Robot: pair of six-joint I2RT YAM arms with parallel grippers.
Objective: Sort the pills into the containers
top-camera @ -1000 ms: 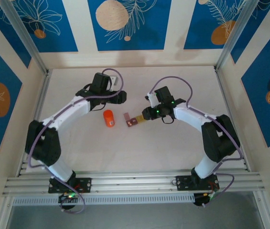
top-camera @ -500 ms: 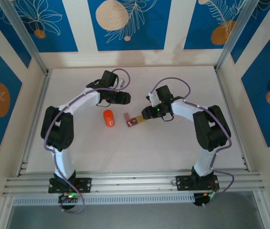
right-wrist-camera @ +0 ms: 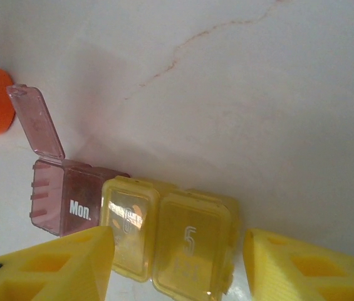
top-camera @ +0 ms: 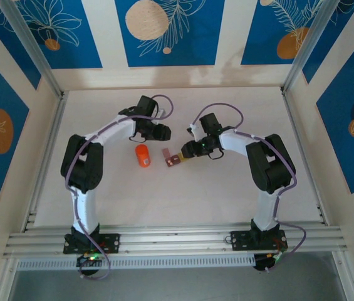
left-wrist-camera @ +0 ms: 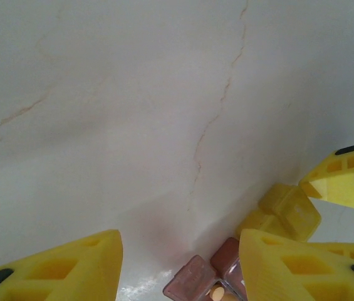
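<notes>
Found the containers (top-camera: 175,159) on the table (top-camera: 227,194), just right of the orange bottle (top-camera: 142,155), brown cell's (right-wrist-camera: 70,204) lid (right-wrist-camera: 36,122) flipped open. Saw the left gripper (left-wrist-camera: 180,251) near them on the far side, fingers apart, holding nothing. Saw the right gripper (right-wrist-camera: 178,238) spread wide either side of the yellow cell (right-wrist-camera: 130,232), not touching it, gripping nothing.

The table (top-camera: 227,188) has a pale, stone-like top with thin brownish veins. An orange bottle (top-camera: 142,156) rests near its middle. Near the bottle, not touching it, lie the containers (top-camera: 175,160): a reddish-brown cell, lid open, joined to a yellow cell.
</notes>
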